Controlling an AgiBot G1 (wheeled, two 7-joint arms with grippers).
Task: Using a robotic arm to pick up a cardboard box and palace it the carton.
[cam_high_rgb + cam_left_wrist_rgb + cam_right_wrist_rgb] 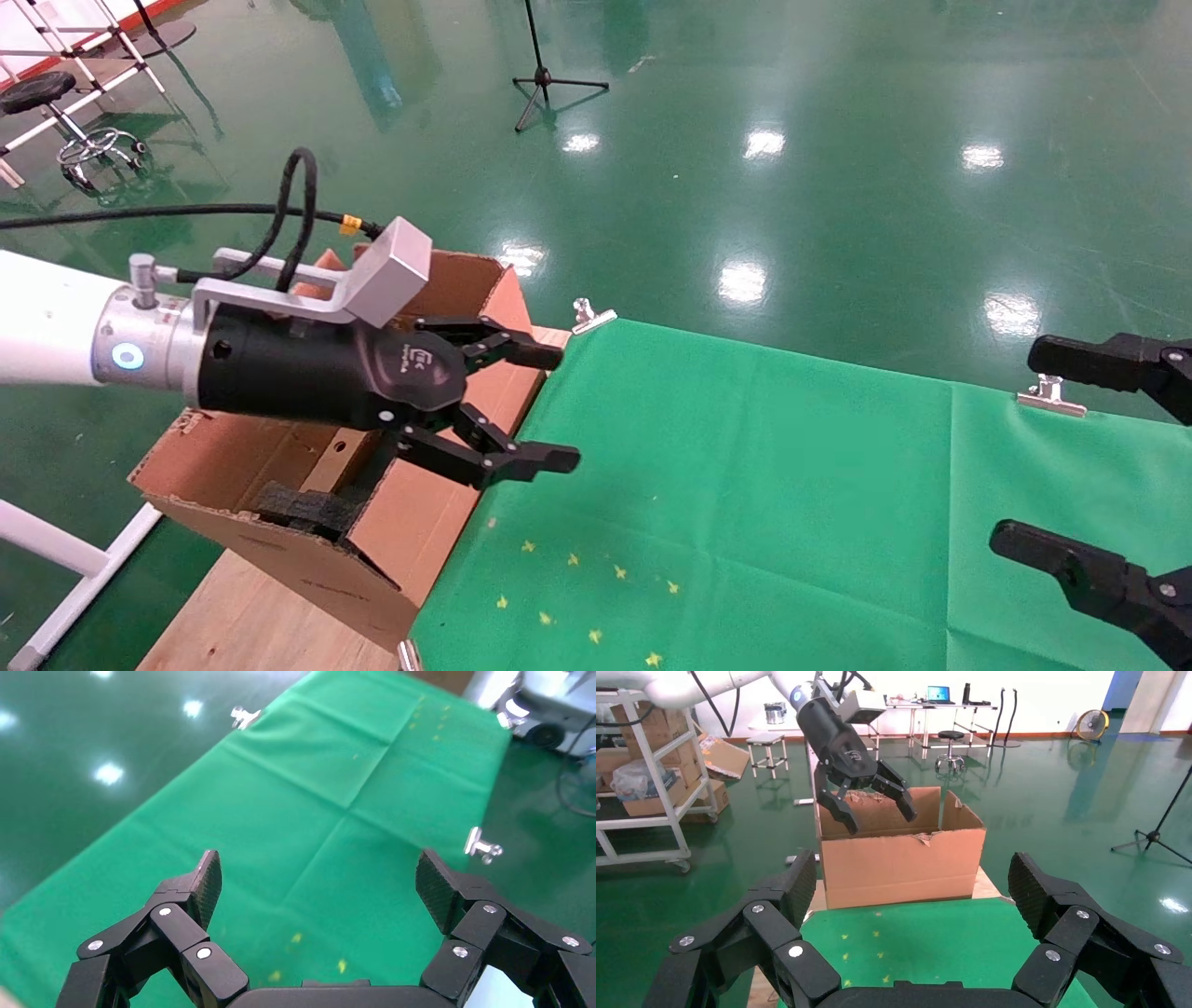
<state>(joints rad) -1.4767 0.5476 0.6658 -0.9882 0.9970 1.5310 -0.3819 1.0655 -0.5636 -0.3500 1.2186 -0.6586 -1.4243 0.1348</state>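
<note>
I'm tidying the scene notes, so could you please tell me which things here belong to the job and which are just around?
Job: left gripper, empty over the carton.
Around: right gripper, green cloth, clips, tripod.

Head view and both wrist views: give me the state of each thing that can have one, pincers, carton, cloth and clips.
Left pincer: open, empty, above the carton's edge by the green cloth.
Right pincer: open, empty, at the cloth's right side.
Carton: open on top, flaps torn, upright, black foam inside.
Green cloth: spread flat, creased, bare of boxes.
Metal clips: clamped on the cloth's far edge.
Small cardboard box: not visible on the cloth.
</note>
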